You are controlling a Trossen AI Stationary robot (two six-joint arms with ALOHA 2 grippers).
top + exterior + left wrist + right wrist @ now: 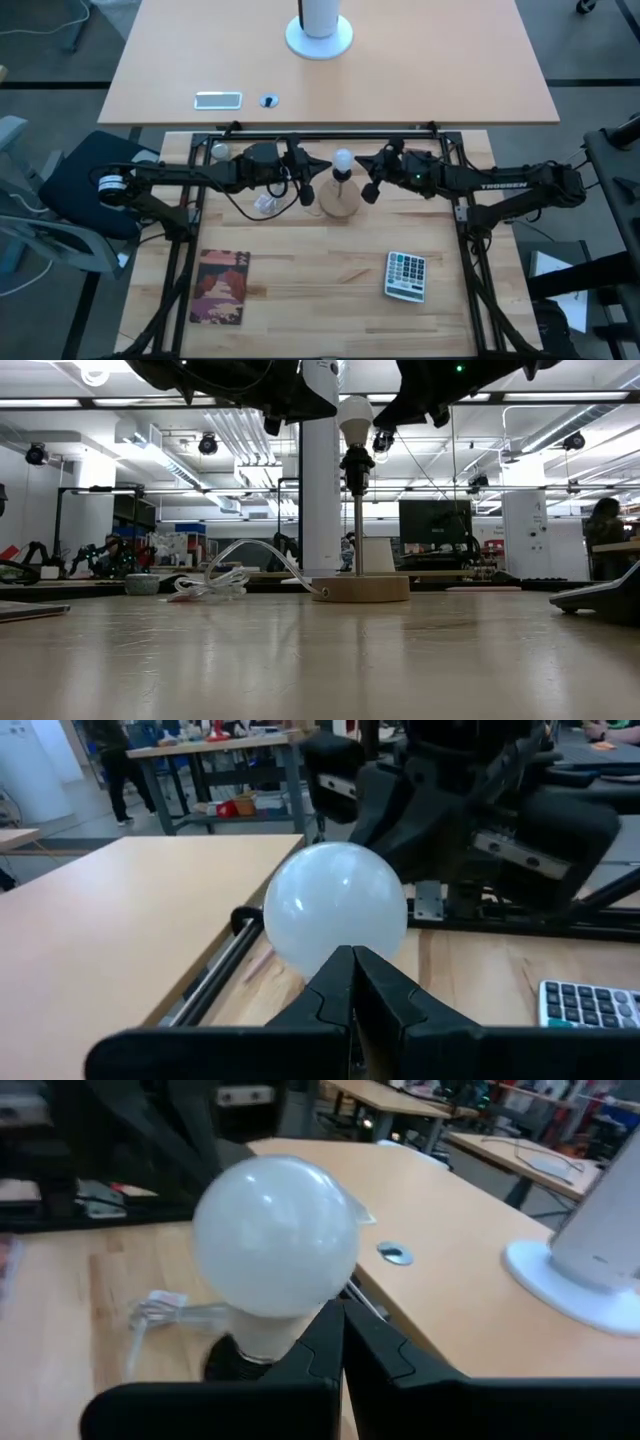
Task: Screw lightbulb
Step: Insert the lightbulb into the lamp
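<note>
Lightbulb [343,158] sat upright in the socket of a small lamp [340,199] mid-desk. Left gripper [309,186] and right gripper [370,186] flanked it closely, fingers pressed together on both, neither holding anything.

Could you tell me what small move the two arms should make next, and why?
Probably open the right gripper and ease it onto the frosted white lightbulb: the bulb sits atop the wooden-based lamp stand, and both it and the left gripper flank it shut, holding nothing.
</note>
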